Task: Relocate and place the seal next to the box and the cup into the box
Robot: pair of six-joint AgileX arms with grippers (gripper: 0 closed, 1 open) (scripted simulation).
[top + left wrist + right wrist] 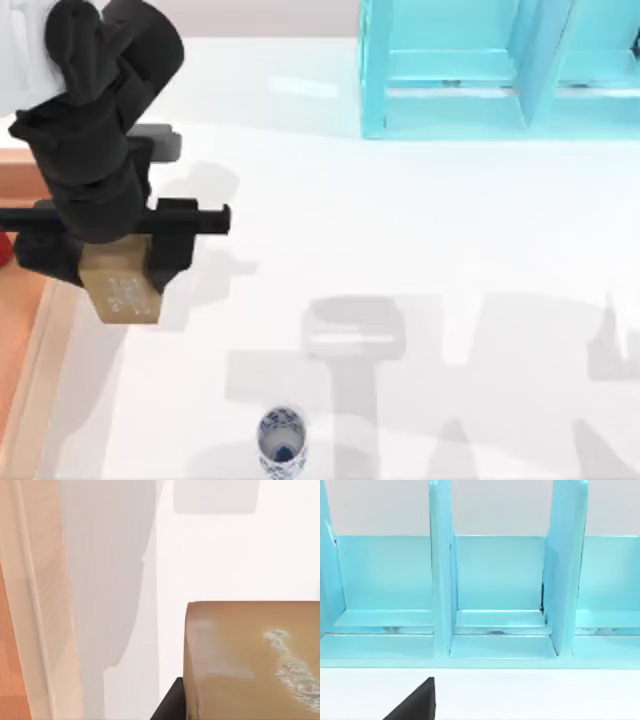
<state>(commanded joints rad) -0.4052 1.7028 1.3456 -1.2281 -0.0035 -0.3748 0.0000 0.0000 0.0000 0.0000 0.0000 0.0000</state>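
seal [123, 290]: at the counter's [420, 230] left, just right of the box [25, 330]
cup [281, 441]: front, well right of the seal
shelf [500, 70]: back right

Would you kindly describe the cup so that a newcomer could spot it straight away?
Start from the white table in the top view and go to its near edge, a little left of the middle. The cup stands there alone and upright, apart from the seal held in the left gripper beside the box. It is a small white cylinder with a blue pattern and a blue inside bottom.

Rendered simulation tabletop: flat white table [420, 250], untextured turquoise shelf [470, 70].
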